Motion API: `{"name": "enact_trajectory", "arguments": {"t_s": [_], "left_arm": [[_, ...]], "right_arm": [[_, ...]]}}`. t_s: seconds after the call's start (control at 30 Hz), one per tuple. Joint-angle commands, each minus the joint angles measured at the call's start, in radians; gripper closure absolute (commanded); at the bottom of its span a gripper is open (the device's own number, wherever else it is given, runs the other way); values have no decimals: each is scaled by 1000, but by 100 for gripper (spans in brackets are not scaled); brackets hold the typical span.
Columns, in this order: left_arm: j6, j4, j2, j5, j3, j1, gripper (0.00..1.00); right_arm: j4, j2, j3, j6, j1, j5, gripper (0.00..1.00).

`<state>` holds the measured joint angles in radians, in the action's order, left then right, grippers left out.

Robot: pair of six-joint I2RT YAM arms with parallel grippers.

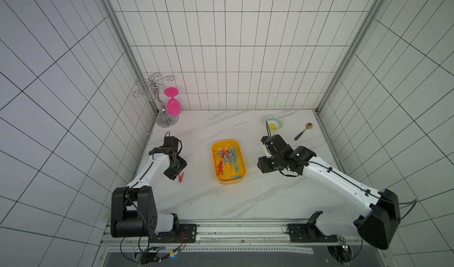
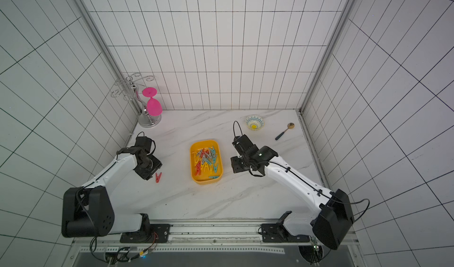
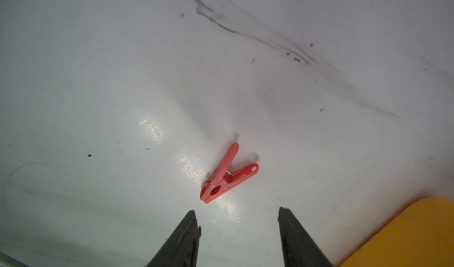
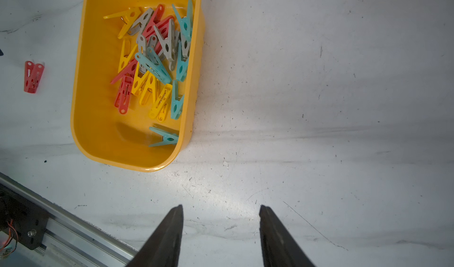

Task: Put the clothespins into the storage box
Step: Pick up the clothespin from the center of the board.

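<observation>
Since only one red clothespin (image 3: 227, 176) lies outside the storage box (image 4: 103, 133), that's the pick. It sits on the surface (image 1: 245, 199) on the left arm's side of the box, near it but apart, nose toward the left hand (image 3: 237, 211), legs splayed away. Left hand: fingers spread, nothing between them, just short of the pin. Right hand (image 4: 221, 207): also spread and empty, over bare surface on the box's other side. The other clothespins (image 4: 157, 56) are piled in the box, mostly toward its far end; one teal pin lies alone at the near end.

Handling guess: light, stiff plastic with a metal spring, likely to skate on the glossy top if nudged. Close across the body near the spring. Pinching the splayed leg tips would just open the clip.

Surface: white marble-look, glossy, scuffed, with glare patches. Room: white tiled walls on three sides. Bystanders: patterned bowl (image 1: 274, 122), spoon (image 1: 303, 131), pink goblet (image 1: 173, 106) upside down at a chrome rack (image 1: 157, 98).
</observation>
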<state>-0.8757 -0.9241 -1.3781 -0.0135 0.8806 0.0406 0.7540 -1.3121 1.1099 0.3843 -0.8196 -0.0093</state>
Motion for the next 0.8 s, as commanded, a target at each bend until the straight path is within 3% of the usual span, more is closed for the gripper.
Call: {"name": "enact_trajectory", "arguments": {"t_s": [0.0, 0.33, 0.57, 0.77], "left_arm": [[52, -20, -22, -21, -14, 6, 45], [100, 70, -128, -7, -54, 20, 43], [115, 93, -191, -38, -29, -77, 43], [110, 109, -216, -47, -37, -94, 45]], "right_arm": [[-13, -22, 34, -7, -4, -13, 46], [-68, 8, -13, 1, -3, -3, 46], [-81, 15, -32, -9, 9, -2, 46], [-101, 27, -61, -9, 25, -20, 46]]}}
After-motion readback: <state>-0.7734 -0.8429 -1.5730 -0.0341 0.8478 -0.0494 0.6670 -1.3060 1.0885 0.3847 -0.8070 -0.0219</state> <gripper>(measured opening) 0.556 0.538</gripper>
